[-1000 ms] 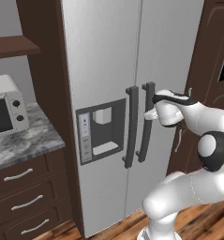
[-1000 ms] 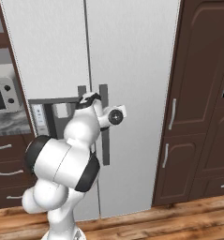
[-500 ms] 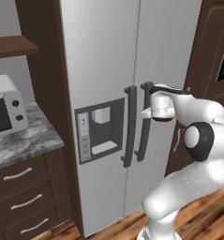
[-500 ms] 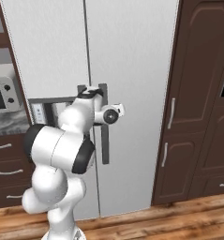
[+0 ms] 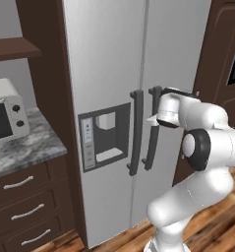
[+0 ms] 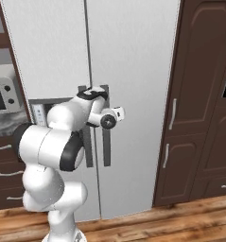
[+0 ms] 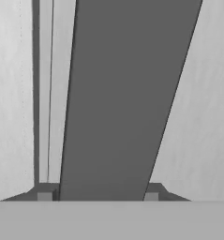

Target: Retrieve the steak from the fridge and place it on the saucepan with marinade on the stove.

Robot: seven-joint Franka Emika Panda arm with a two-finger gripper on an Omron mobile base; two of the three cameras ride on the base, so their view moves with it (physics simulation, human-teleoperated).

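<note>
A: Where is the tool (image 7: 98, 196) sitting?

B: It is pressing up against the fridge (image 5: 109, 64), at the top of the right door handle (image 5: 151, 129). In the hand view that dark handle is running up the middle of the frame, with 1 of the 2 fingertips (image 7: 44, 196) showing on each side of its lower end.

A: Is it gripping the handle?

B: The fingertips are standing right at the handle's 2 edges, so the tool is looking closed around the bar. Whether the pads are actually pressing on it, I cannot tell.

A: And the doors?

B: The left one is lying shut and the right one is standing barely ajar, the seam between them running straight down. The left door handle (image 5: 135, 133) is hanging just beside the right one, and the water dispenser recess (image 5: 105, 134) is sitting in the left door.

A: Where is the steak?

B: I am not able to say from these views; the fridge is standing only barely ajar.

A: What is around the fridge?

B: To its left a grey marbled surface (image 5: 20, 150) is carrying a white microwave (image 5: 3, 115) toward its back edge, over dark brown drawers (image 5: 25, 209) with silver pulls. To the fridge's right a tall dark wood cabinet (image 6: 204, 108) is standing, and below is a wooden floor (image 6: 161, 224).
</note>
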